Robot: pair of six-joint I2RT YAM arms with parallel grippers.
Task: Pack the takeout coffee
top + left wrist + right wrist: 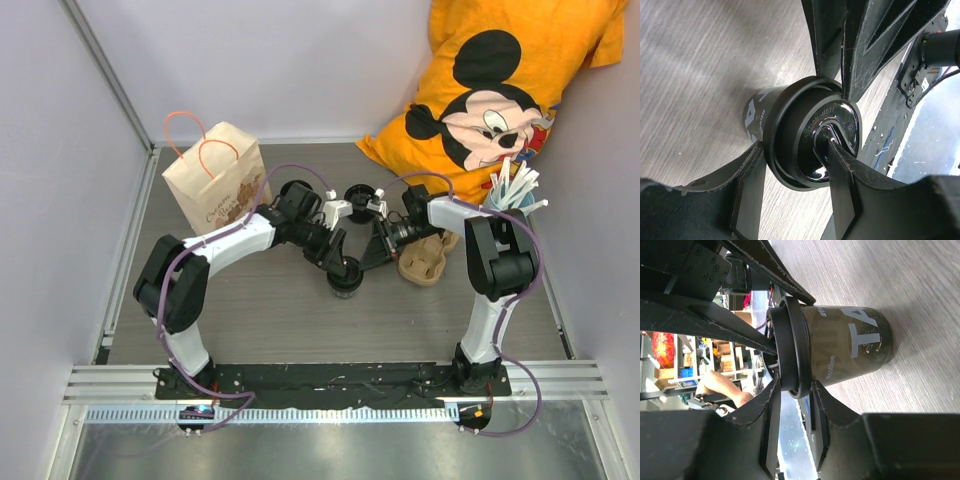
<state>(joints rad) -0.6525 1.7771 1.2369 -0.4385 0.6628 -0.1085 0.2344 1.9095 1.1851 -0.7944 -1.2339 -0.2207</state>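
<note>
The takeout coffee is a small black cup with its black lid on, standing upright mid-table. My left gripper reaches it from the left and my right gripper from the right. In the left wrist view the left gripper has one finger under the lid's rim and the other on the glossy lid. In the right wrist view the right gripper pinches the lid rim above the cup wall. The brown paper bag stands at the back left.
A beige pulp cup carrier lies just right of the cup, under the right arm. A light blue cup of white straws stands at the right. A second small black round item sits behind. An orange Mickey pillow fills the back right corner.
</note>
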